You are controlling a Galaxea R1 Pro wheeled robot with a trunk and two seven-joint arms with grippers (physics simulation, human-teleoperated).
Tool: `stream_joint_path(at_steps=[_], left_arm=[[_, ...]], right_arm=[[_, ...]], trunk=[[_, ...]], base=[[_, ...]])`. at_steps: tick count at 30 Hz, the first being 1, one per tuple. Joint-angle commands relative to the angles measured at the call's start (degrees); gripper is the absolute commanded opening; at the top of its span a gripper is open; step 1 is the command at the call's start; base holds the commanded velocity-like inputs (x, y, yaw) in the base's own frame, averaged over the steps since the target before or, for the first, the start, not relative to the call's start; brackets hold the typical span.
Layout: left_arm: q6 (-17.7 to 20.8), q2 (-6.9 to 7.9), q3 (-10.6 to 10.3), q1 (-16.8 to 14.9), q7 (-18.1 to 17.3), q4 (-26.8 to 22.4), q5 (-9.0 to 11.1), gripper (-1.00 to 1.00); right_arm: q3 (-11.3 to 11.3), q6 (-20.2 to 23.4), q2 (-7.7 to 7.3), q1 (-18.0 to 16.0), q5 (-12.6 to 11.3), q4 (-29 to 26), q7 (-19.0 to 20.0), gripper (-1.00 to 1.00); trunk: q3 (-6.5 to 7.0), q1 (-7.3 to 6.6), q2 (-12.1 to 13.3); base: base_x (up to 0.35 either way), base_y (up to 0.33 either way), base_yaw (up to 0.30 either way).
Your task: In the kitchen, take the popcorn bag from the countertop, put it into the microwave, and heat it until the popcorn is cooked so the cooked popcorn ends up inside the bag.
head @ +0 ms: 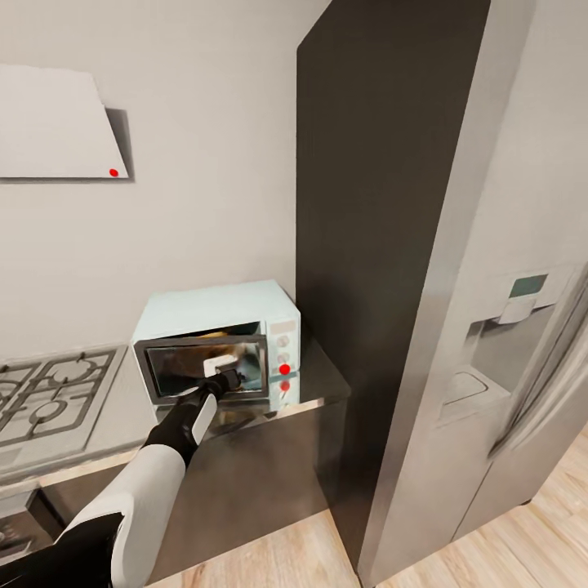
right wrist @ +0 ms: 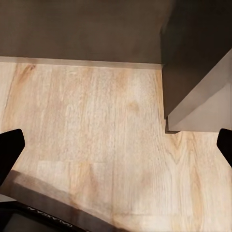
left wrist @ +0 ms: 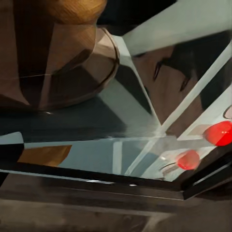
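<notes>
Left tool [head: 231,377] at the microwave [head: 217,339] door, grip unclear.

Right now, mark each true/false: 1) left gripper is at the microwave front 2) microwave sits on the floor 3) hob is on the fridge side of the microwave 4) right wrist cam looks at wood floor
1) True: the left gripper is at the microwave front.
2) False: it sits on the countertop.
3) False: the hob is on the opposite side from the fridge.
4) True: wood floor lies below the right gripper, whose fingers stand apart.
</notes>
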Motion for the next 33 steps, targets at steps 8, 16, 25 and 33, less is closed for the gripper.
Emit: stream_joint_path(at_steps=[8, 16, 25, 33], left_arm=[[0.35, -0.01, 0.25, -0.02, 0.00, -0.12, 0.08, 1.00], [0.30, 0.05, 0.29, -0.02, -0.07, -0.12, 0.08, 1.00], [0.01, 0.05, 0.28, 0.02, -0.07, -0.12, 0.08, 1.00], [0.00, 0.08, 0.33, 0.04, -0.07, -0.12, 0.08, 1.00]], right_arm=[[-0.06, -0.01, 0.01, 0.01, 0.53, -0.10, -0.03, 1.00], [-0.06, -0.03, 0.01, 0.01, 0.55, -0.07, -0.03, 1.00], [-0.06, -0.04, 0.01, 0.01, 0.56, -0.05, -0.03, 1.00], [-0.06, -0.03, 0.01, 0.01, 0.56, -0.06, -0.03, 1.00]], trunk=[[-0.10, 0.03, -0.10], [-0.10, 0.03, -0.10], [-0.10, 0.03, -0.10], [-0.10, 0.03, -0.10]], base=[[0.093, 0.000, 0.000], [0.082, 0.000, 0.000], [0.043, 0.000, 0.000], [0.036, 0.000, 0.000]])
